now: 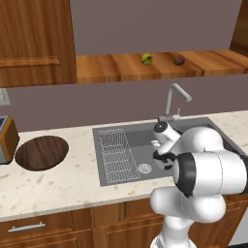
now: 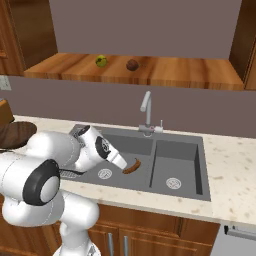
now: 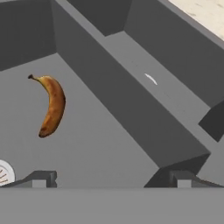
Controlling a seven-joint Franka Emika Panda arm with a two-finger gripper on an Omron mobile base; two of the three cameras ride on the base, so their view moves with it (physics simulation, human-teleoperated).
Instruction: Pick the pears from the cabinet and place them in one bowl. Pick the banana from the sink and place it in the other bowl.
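Fingers (image 3: 109,179) spread wide, empty, hanging low inside the sink's (image 2: 190,145) left basin. Banana (image 3: 51,105) lies flat on the basin floor just ahead, near the round drain (image 2: 104,173), apart from the walls. Judgement: light, firm-ish but bruisable, curved skin a bit slippery; pinch across the thick mid-section. Pears (image 2: 101,61) on the cabinet (image 2: 165,72) shelf, well beyond. Wooden bowl (image 1: 41,152) toward the counter's (image 1: 63,181) left end.

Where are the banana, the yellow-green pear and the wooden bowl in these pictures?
banana (image 3: 52,106): hand view, the middle of its curved body.
yellow-green pear (image 1: 147,59): left base view, the centre of the fruit on the cabinet shelf.
wooden bowl (image 1: 41,152): left base view, the bare inside of the bowl.
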